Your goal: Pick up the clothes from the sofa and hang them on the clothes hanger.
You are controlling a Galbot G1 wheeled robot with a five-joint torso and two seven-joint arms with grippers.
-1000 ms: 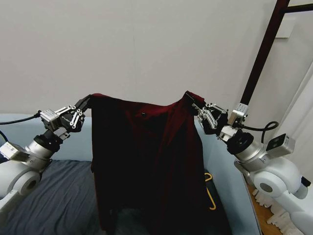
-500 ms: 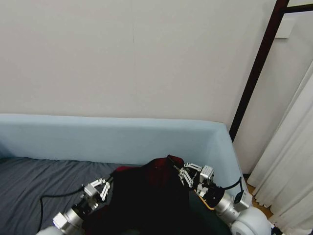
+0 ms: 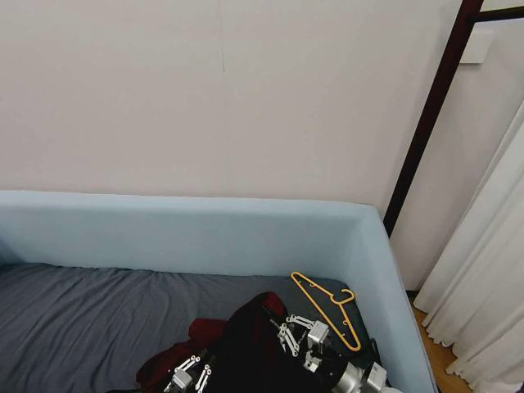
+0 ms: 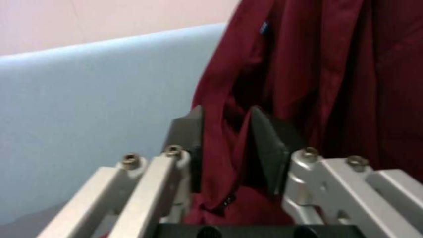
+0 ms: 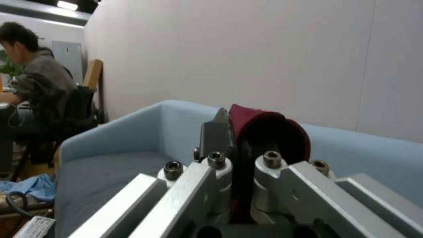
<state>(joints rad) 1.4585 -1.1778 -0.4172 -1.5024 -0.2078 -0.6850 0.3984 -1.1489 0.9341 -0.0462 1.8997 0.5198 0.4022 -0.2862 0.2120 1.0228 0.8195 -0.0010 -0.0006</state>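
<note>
One light-blue sofa (image 3: 205, 229), back rail running across the head view, right arm ending near one dark upright pole (image 3: 426, 123). One grey seat cover (image 3: 74, 311), spread over the whole seat. One dark red garment (image 3: 246, 344), heaped low on the seat toward the sofa's right end, slung in folds between two grippers. Left gripper (image 3: 187, 378) at the garment's left edge, low over the front of the seat, opening around a pleat of the red cloth; in the left wrist view, fabric between both parted dark pads (image 4: 268, 144). Right gripper (image 3: 293, 332) at the garment's right side, clamped on the same cloth, a rolled fold bulging just above the clamp in the right wrist view. Which part of the garment each one is at: hard to tell, possibly the shoulders. One orange hanger (image 3: 323, 307), lying flat on the seat cover in the back right corner of the sofa, just beyond the right gripper, hook end toward the sofa's right arm.
</note>
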